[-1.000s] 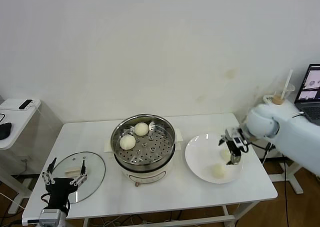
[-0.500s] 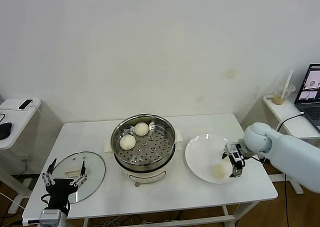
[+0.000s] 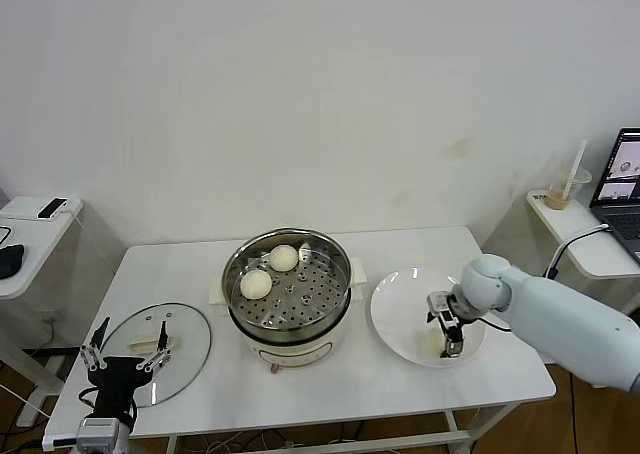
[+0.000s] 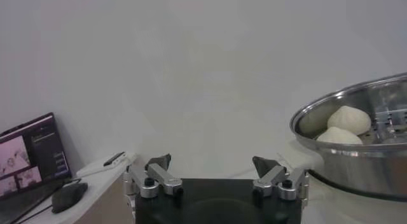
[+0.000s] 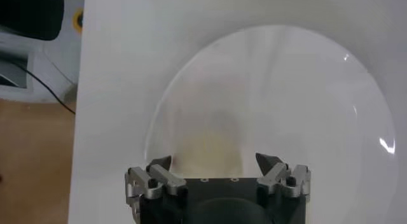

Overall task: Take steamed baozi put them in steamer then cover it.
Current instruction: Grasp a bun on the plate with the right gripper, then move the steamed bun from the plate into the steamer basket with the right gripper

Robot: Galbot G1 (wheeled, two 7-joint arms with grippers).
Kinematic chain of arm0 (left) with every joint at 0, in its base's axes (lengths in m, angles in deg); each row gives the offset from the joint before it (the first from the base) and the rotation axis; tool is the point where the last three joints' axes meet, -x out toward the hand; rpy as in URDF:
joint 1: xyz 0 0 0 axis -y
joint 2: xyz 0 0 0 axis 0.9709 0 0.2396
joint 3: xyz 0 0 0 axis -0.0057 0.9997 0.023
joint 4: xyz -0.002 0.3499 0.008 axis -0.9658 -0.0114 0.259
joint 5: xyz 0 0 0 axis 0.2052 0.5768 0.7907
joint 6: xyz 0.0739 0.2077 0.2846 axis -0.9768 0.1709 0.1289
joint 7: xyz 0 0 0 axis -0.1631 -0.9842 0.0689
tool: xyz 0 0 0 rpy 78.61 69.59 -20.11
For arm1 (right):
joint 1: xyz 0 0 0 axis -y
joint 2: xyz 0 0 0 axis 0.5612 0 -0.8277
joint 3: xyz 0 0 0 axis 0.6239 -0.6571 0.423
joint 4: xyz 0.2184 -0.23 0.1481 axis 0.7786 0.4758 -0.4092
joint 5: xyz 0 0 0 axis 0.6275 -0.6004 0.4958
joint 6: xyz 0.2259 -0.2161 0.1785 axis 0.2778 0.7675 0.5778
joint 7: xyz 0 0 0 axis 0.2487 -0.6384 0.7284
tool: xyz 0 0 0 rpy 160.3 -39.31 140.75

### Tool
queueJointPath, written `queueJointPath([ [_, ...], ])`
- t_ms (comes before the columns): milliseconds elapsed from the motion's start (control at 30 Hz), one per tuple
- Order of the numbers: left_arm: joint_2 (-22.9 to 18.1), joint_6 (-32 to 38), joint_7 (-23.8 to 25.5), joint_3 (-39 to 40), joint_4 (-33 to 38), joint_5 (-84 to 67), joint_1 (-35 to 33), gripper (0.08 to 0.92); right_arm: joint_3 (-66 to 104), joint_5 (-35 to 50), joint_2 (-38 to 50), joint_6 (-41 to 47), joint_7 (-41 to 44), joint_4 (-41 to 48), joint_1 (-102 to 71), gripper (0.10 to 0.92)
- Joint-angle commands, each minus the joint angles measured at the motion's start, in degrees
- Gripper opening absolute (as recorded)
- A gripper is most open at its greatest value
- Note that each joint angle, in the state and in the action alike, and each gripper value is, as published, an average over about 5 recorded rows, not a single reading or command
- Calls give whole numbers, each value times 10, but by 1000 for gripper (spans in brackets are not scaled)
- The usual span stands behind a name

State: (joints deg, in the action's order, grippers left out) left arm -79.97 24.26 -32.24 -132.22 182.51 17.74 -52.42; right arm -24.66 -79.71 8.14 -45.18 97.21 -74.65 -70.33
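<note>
Right gripper [image 3: 447, 336] low over white plate [image 3: 395, 309], fingers spread around baozi [image 5: 213, 149]. Two baozi [image 3: 270, 271] in steamer [image 3: 287, 292]. Left gripper [image 3: 127, 347] parked, fingers spread, by cover [image 3: 185, 339] on table [image 3: 340, 384].

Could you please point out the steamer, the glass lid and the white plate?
steamer [image 3: 337, 266]: head view, steel rim.
glass lid [image 3: 192, 340]: head view, bare glass.
white plate [image 3: 396, 314]: head view, inner surface.
</note>
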Motion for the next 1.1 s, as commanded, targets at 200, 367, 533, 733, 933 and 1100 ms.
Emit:
queueJointPath([
  [200, 0, 0, 0, -1, 0, -1, 0, 823, 6, -7, -16, 13, 0, 12, -8, 665],
  [367, -2, 0, -1, 0, 1, -1, 0, 823, 8, -5, -12, 13, 5, 11, -3, 589],
  [533, -2, 0, -1, 0, 1, -1, -1, 823, 15, 0, -1, 7, 20, 4, 10, 551],
  [733, -1, 0, -1, 0, 2, -1, 1, 823, 15, 13, 16, 1, 34, -9, 46, 535],
  [933, 2, 0, 0, 0, 3, -2, 1, 823, -16, 48, 24, -3, 44, -20, 145, 534],
  [1100, 3, 0, 0, -1, 5, -3, 2, 823, -61, 82, 7, -3, 48, -18, 242, 534],
])
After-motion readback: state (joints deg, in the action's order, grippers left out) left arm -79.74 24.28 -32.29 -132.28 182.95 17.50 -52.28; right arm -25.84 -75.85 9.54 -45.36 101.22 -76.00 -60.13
